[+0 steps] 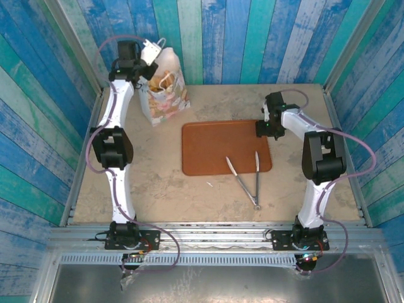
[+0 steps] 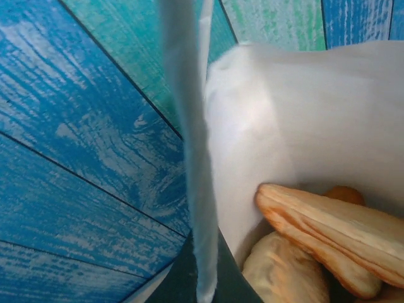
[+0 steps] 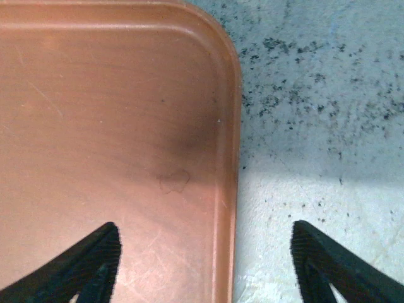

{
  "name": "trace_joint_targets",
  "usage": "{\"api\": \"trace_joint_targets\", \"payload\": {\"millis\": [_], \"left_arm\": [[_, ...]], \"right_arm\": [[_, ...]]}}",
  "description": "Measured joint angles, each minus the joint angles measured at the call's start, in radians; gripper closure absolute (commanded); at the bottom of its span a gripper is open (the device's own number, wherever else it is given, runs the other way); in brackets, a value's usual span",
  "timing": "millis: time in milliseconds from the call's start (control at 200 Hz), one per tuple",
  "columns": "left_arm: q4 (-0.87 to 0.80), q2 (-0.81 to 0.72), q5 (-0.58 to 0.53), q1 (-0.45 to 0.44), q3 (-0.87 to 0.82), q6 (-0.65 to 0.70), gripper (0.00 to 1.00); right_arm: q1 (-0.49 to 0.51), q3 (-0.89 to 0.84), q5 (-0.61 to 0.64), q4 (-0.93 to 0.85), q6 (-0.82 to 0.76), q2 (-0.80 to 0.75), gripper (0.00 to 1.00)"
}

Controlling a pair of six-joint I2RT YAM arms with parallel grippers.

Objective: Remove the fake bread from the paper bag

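Left claw [image 1: 146, 68] sits at the far left of the speckled beige table [image 1: 158, 189], right at the rim of the small white paper bag [image 1: 165, 95] with a pastel print and cord handles. Its jaws are together. In the left wrist view the bag's thin white wall [image 2: 196, 189] runs edge-on down the middle, so I judge that it is pinching that rim to steady the mouth.

Inside the bag lies the glossy golden-brown toy bread [image 2: 328, 233]: one long ridged pastry resting on a paler roll, with a bit of orange behind. How many pieces there are in all I cannot tell.

Over on the right, the right claw [image 3: 208, 271] hangs low above the far-right corner of the flat reddish-brown plastic tray [image 1: 214, 142]. Its black fingers [image 3: 88, 265] are spread wide with nothing between them.

A pair of slim metal tongs [image 1: 249, 177] lies across the tray's near-right edge, untouched.

No bread rests on the tray or the table, so the job looks barely begun. The bag is secured, and every piece is yet to come out.
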Motion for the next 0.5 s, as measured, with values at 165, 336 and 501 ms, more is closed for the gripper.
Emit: {"api": "trace_joint_targets", "payload": {"millis": [165, 336, 501], "left_arm": [[0.126, -0.08, 0.003, 0.0, -0.183, 0.05, 1.0], [0.174, -0.152, 0.003, 0.0, -0.238, 0.07, 1.0], [0.188, -0.167, 0.026, -0.002, -0.238, 0.071, 1.0]], "right_arm": [[0.0, -0.004, 0.0, -0.012, 0.015, -0.061, 0.11], [0.0, -0.049, -0.019, -0.023, 0.032, -0.161, 0.0], [0.01, -0.198, -0.038, -0.026, 0.057, -0.316, 0.0]]}}
